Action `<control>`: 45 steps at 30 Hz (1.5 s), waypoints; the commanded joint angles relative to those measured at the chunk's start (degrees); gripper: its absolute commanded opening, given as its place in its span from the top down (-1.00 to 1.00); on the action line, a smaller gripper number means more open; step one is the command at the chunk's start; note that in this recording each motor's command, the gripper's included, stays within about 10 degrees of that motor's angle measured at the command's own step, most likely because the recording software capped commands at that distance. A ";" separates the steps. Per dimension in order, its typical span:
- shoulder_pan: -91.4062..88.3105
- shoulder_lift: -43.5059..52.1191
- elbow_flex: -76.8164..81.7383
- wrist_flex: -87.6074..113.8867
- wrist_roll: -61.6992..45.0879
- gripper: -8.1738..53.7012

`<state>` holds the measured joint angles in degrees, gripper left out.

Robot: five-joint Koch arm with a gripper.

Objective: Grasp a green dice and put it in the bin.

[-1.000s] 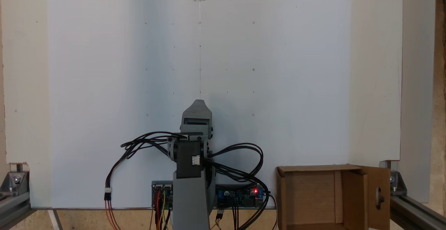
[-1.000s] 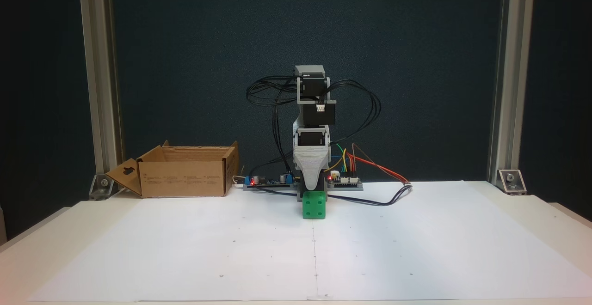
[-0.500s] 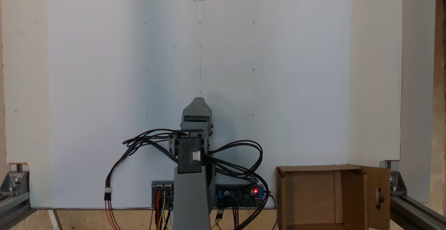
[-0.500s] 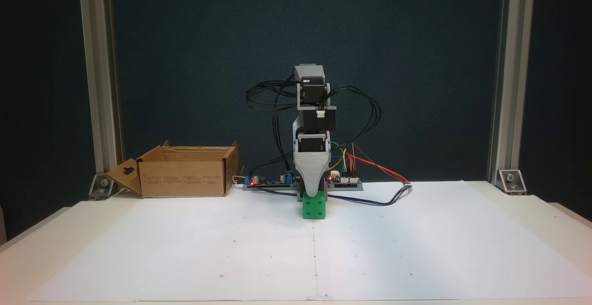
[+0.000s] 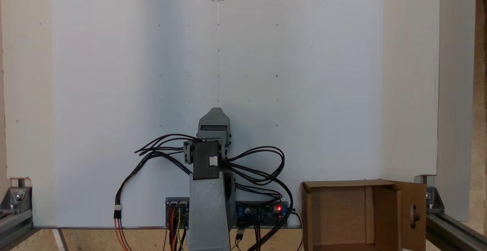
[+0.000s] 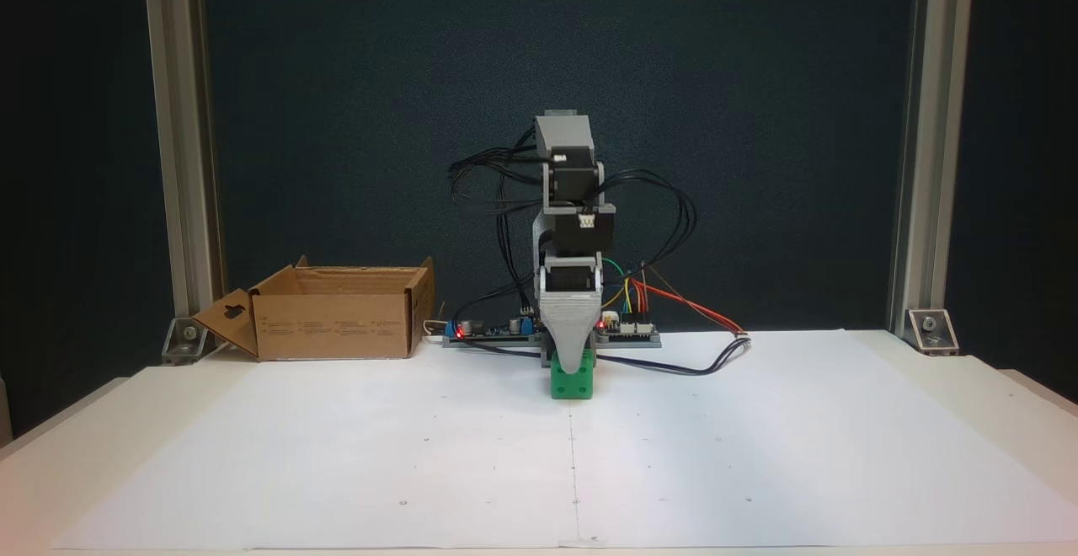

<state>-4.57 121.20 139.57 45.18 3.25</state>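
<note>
Front fixed view: the green dice [image 6: 572, 381] rests on the white paper [image 6: 758, 455] covering the tabletop [image 6: 1023, 392], directly before the arm's base. The pincer [image 6: 575, 364] points downward, its grey tip overlapping the dice's upper face; its opening cannot be told. The bin [image 6: 333, 313] stands well apart, at left.

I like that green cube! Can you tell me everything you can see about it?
The green dice is a small, bright green cube with rounded edges and darker pips on its front face. It looks like plastic and sits flat on the white paper. The grey tool reaches down over its top, covering its upper part.
</note>
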 commanded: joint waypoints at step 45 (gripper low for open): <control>2.72 -9.05 0.88 -7.12 3.34 -0.63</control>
<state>-1.85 112.24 141.42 37.97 4.48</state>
